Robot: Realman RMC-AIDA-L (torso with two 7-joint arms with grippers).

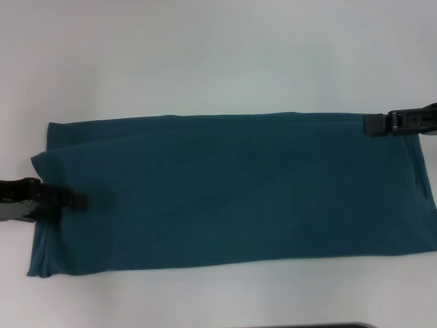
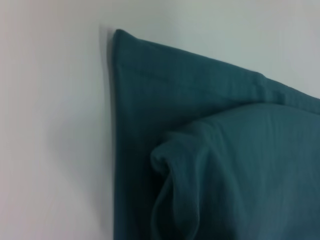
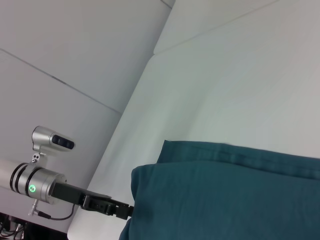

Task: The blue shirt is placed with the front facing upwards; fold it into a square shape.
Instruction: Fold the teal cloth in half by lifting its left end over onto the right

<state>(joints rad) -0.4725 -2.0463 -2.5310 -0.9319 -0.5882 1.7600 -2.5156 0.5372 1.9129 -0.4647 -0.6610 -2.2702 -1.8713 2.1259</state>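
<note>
The blue shirt (image 1: 232, 191) lies folded into a long band across the white table (image 1: 205, 55), plain cloth facing up, no letters showing. My left gripper (image 1: 76, 200) is at the band's left end, shut on the cloth there. That end is bunched and slightly raised (image 2: 200, 165). The right wrist view shows the same left gripper (image 3: 126, 210) pinching the far edge of the shirt (image 3: 225, 195). My right gripper (image 1: 372, 124) hovers above the band's far right corner, over its back edge.
Bare white tabletop surrounds the shirt at the back and along the front. A dark edge (image 1: 321, 325) shows at the table's front. In the right wrist view, a white wall (image 3: 75, 60) rises past the table's left side.
</note>
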